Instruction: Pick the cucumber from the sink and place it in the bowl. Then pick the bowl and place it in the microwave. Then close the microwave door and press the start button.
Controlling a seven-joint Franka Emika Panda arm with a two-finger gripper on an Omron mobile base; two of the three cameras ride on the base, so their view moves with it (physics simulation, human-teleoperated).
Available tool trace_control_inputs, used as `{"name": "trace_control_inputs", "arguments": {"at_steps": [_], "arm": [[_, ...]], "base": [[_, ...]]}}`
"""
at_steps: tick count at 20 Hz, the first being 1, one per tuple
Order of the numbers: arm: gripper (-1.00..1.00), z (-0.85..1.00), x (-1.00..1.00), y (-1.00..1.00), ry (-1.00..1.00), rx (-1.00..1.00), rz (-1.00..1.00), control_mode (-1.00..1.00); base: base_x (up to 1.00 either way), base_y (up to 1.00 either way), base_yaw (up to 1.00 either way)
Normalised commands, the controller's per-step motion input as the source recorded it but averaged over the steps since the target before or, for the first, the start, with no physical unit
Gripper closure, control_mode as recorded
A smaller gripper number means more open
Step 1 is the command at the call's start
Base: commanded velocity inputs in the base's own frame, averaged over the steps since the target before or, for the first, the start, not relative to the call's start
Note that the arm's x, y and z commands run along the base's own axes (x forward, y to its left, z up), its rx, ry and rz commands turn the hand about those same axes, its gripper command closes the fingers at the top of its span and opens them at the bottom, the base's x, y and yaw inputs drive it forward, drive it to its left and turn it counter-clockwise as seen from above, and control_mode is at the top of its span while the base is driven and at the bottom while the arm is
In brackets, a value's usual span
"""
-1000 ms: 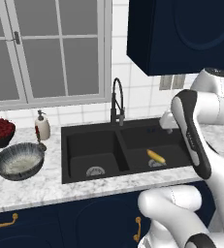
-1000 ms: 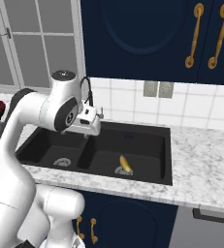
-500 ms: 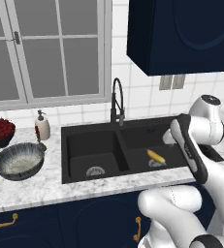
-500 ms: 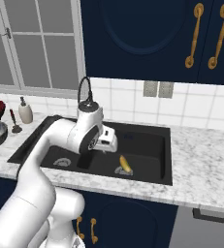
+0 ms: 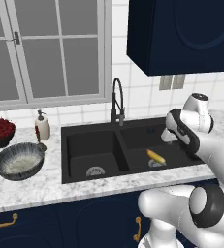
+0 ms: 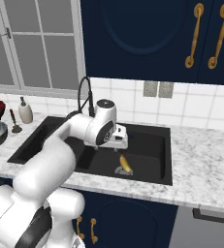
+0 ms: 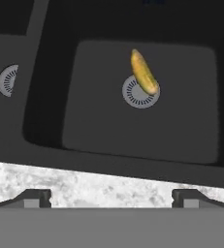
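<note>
cucumber [image 7: 144, 72] lies on the sink's [image 5: 79, 145] drain, wide-open claw [image 7: 111, 198] poised above.

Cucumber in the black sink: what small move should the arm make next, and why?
Probably lower the hand into the right basin of the black double sink toward the stubby yellowish-green cucumber. It lies free by the round silver drain, and the dark fingers stand open, well short of it.

Sink [image 5: 99, 145] matt black, drains [image 7: 140, 92] ribbed silver metal; bench [image 6: 205, 164] glossy speckled grey-white marble; cucumber [image 7: 143, 71] smooth waxy yellow-green; cabinet handles [image 6: 195, 34] shiny brass
</note>
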Motion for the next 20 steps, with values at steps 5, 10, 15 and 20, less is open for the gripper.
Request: {"name": "trace_control_inputs", "arguments": {"at_steps": [5, 10, 15, 20], "arm": [[-1.00, -0.33, 0.48, -0.33, 0.02, 0.00, 0.13, -1.00], [-1.00, -0.28, 0.18, -0.06, -0.01, 0.00, 0.12, -1.00], [-1.00, -0.38, 0.38, 0.00, 0.00, 0.00, 0.09, -1.00], [-1.00, -0.40, 0.40, 0.00, 0.00, 0.00, 0.06, -1.00]], "base": [[0.00, 0.00, 0.00], [0.00, 0.00, 0.00], [0.00, 0.00, 0.00], [0.00, 0.00, 0.00]]}}
